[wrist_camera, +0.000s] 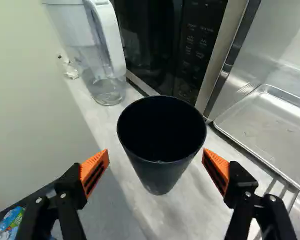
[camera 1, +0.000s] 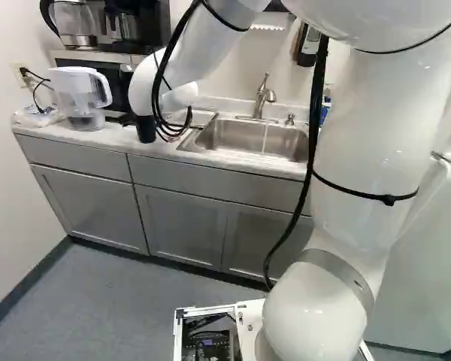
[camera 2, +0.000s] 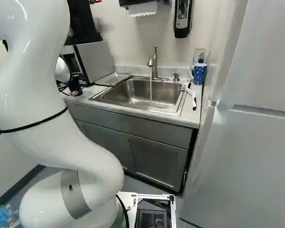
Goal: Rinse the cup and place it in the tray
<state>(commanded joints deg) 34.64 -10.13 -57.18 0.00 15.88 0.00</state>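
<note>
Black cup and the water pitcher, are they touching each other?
Apart: the wrist view shows countertop between the cup and the pitcher.

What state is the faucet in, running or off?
Running: in the right base view, a thin water stream drops from the faucet into the sink.

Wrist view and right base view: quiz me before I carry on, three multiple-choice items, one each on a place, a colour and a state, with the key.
1. Where does the black tapered cup stand?
A) in the shallow metal tray
B) on the pale counter
C) in the steel sink

2. What colour are the pads on the open black claw?
A) green
B) blue
C) orange

3. The metal faucet is:
A) running
B) off
C) dismantled

Key:
1 B: its base rests on the counter.
2 C: both pads show orange beside the cup.
3 A: a thin water stream falls from the spout.
</note>
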